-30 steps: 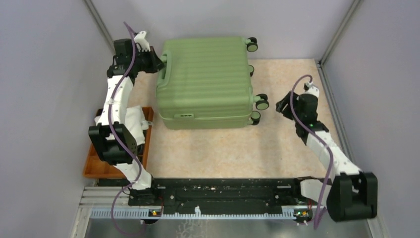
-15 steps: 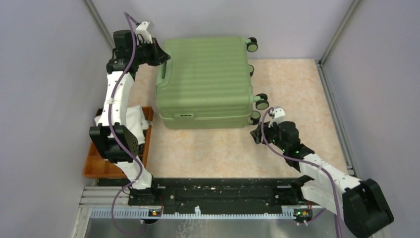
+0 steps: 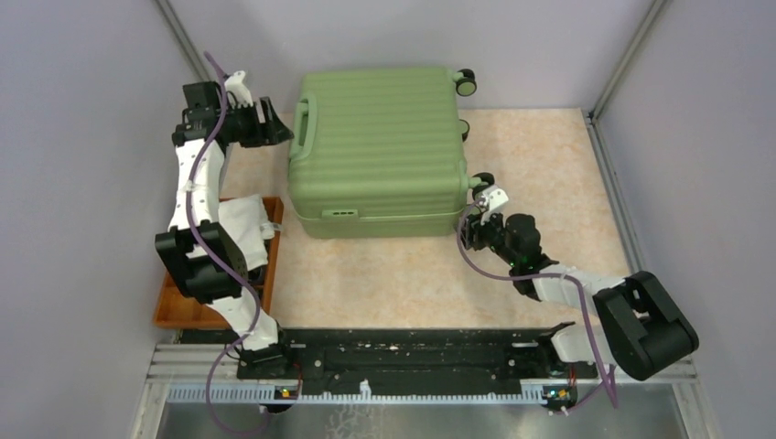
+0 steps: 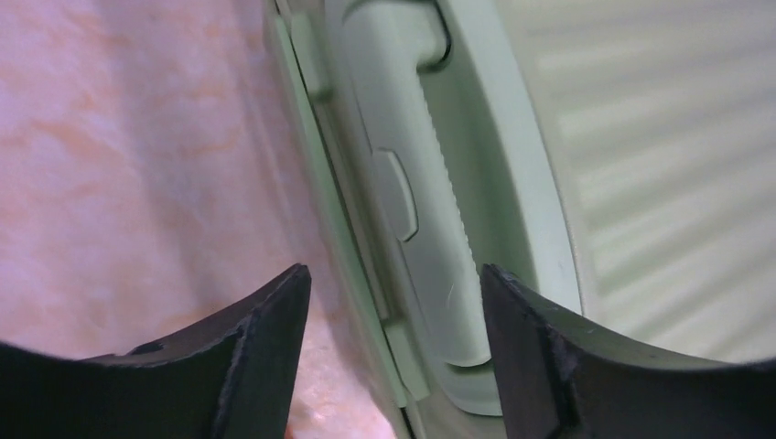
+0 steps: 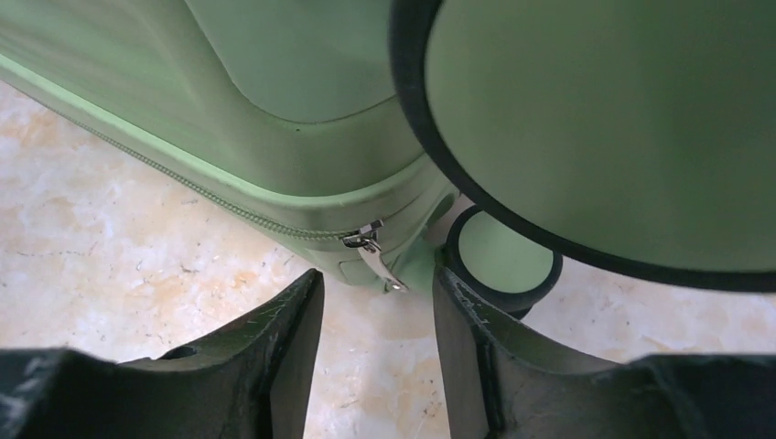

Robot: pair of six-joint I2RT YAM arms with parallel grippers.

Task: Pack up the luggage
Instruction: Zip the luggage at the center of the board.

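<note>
Aiming the right gripper point(image 5: 377, 297), jaws apart, at the zipper pull point(image 5: 373, 251) on the near-right corner of the luggage point(image 3: 380, 151), which lies far-centre. We'd centre before pinching, since the pull is possibly not yet between the fingers. The left gripper point(image 4: 393, 279) gapes empty beside the handle point(image 4: 412, 183).

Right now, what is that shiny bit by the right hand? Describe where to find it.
Find the big green suitcase. Go to its near corner beside the black-rimmed wheels. The small silver zipper pull dangles there, the only metal on the green seam.
</note>
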